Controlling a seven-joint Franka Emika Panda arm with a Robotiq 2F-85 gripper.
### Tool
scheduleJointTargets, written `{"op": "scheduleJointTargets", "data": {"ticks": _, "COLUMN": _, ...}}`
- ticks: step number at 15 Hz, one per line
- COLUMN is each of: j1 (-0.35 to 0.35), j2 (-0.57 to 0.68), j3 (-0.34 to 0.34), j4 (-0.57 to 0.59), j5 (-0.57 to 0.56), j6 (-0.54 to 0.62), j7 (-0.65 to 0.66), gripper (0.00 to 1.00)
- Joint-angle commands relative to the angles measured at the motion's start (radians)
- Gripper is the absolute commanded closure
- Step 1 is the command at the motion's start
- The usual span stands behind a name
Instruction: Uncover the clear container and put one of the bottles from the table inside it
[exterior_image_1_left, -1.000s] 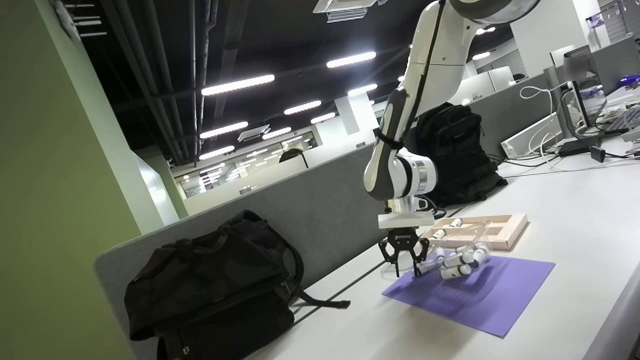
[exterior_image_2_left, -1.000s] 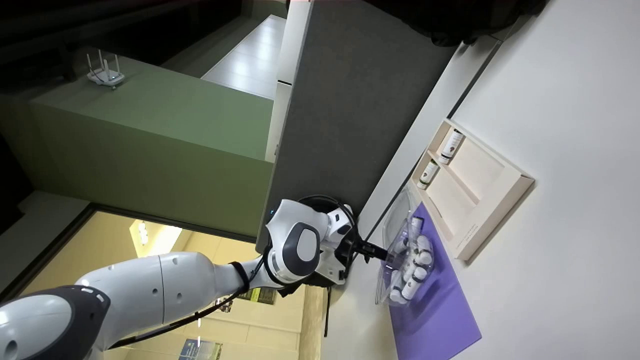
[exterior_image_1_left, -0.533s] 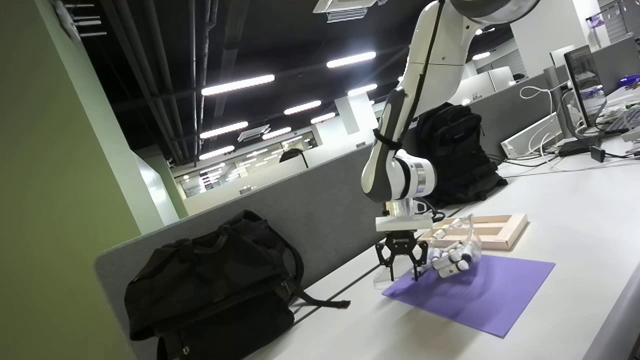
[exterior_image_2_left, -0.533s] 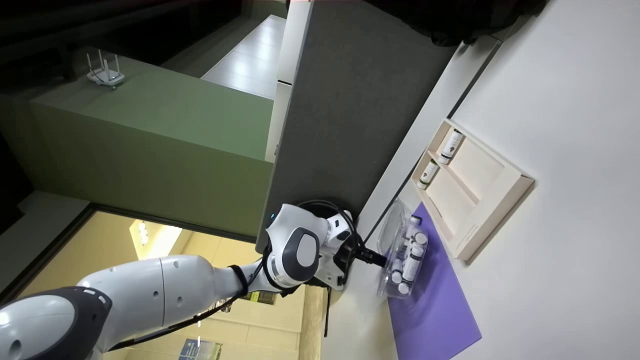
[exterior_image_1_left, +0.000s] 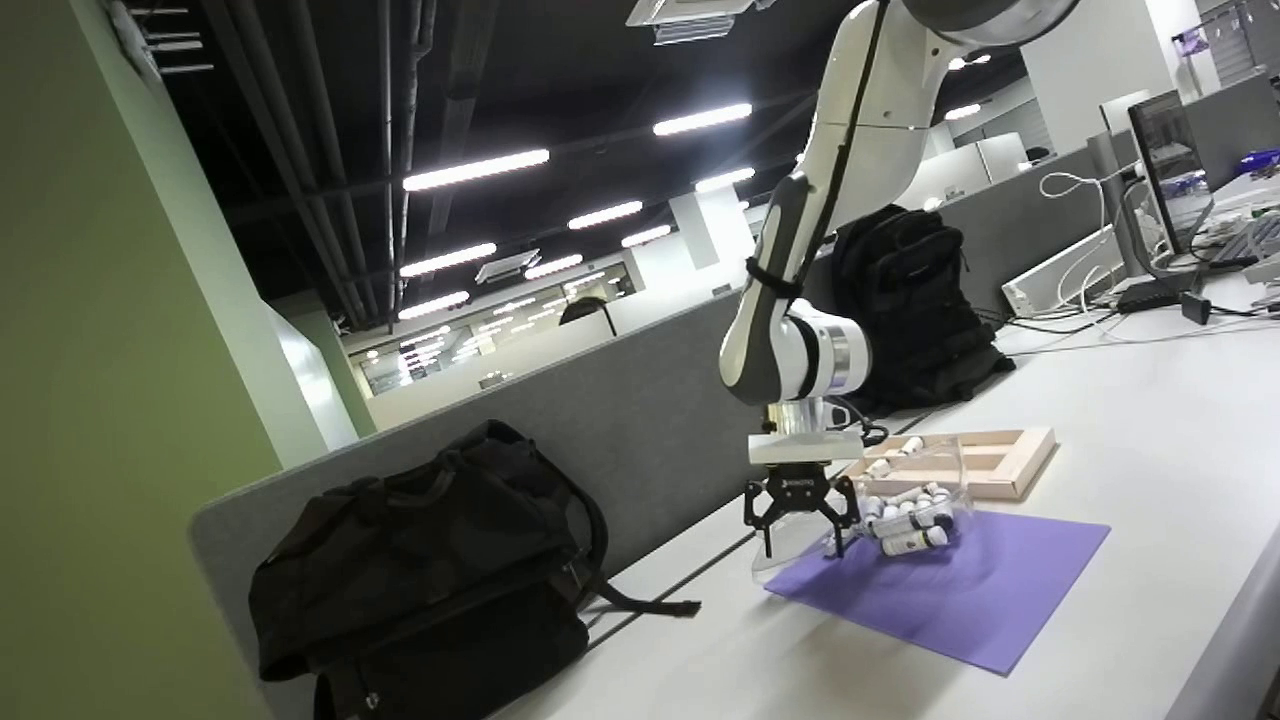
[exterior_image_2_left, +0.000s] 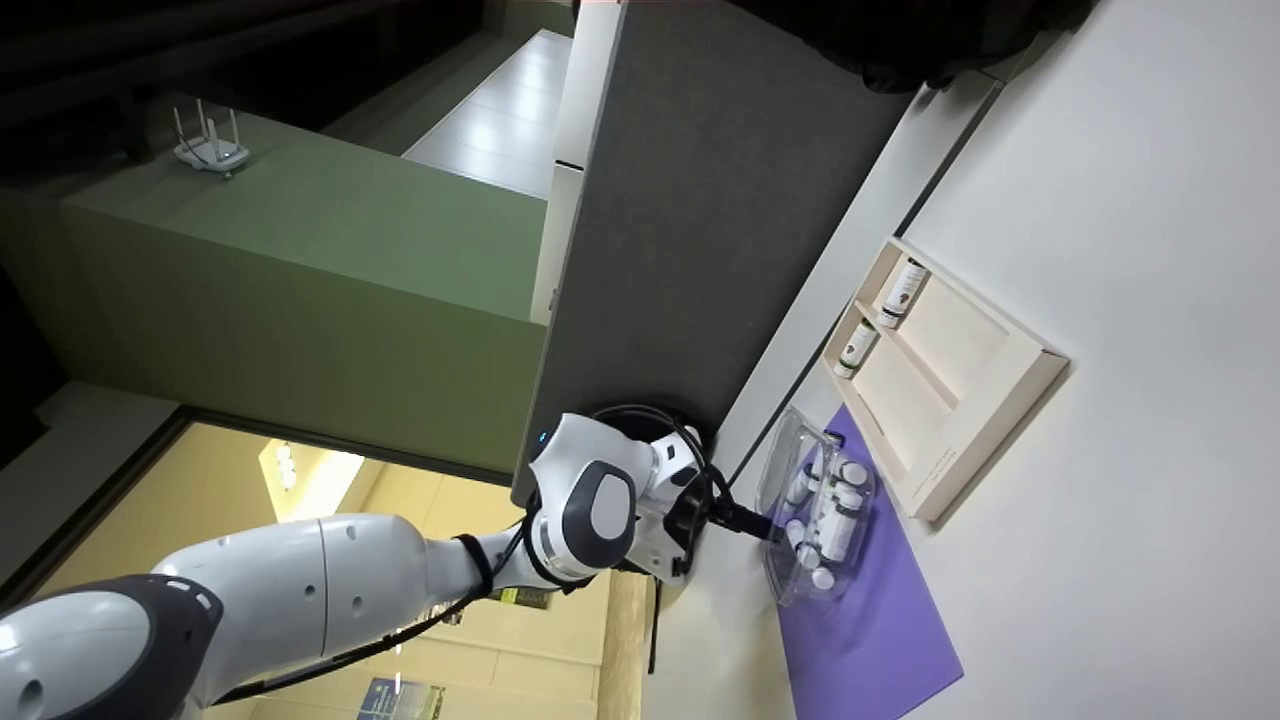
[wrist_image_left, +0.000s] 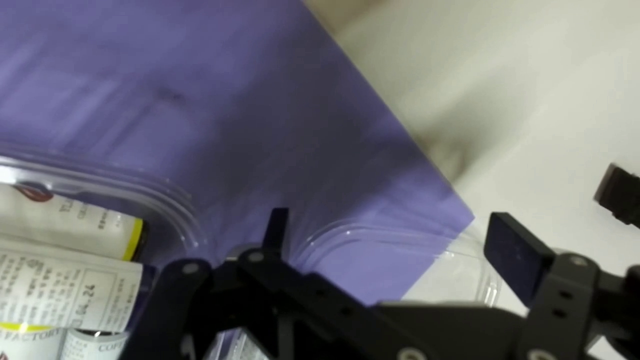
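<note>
I judge uncovering done: clear rectangular plastic container (wrist_image_left: 172, 205) over purple mat (exterior_image_1_left: 1000, 585), transparent lid (wrist_image_left: 375, 265) folded back. Black hand (exterior_image_1_left: 803, 553) near lid, jaws apart. Next: fetch white cylindrical bottle (exterior_image_2_left: 902, 292) from shallow tan tray (exterior_image_2_left: 985, 430).

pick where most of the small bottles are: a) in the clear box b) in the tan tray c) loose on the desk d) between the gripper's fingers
a, because in both exterior views a cluster of bottles shows through the clear box, while only two more bottles lie in the tan tray.
</note>
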Motion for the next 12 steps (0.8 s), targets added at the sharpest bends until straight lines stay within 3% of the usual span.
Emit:
{"op": "scheduleJointTargets", "data": {"ticks": 1, "j1": -0.035, "j2": -0.044, "j3": 0.037, "j4": -0.049, "j5": 0.029, "j6": 0.012, "j7": -0.033, "gripper": 0.00}}
{"op": "scheduleJointTargets", "data": {"ticks": 8, "j1": -0.116, "j2": -0.139, "j3": 0.120, "j4": -0.107, "j5": 0.147, "j6": 0.013, "j7": -0.176, "gripper": 0.00}}
{"op": "scheduleJointTargets", "data": {"ticks": 12, "j1": -0.130, "j2": -0.172, "j3": 0.113, "j4": -0.126, "j5": 0.210, "j6": 0.015, "j7": -0.246, "gripper": 0.00}}
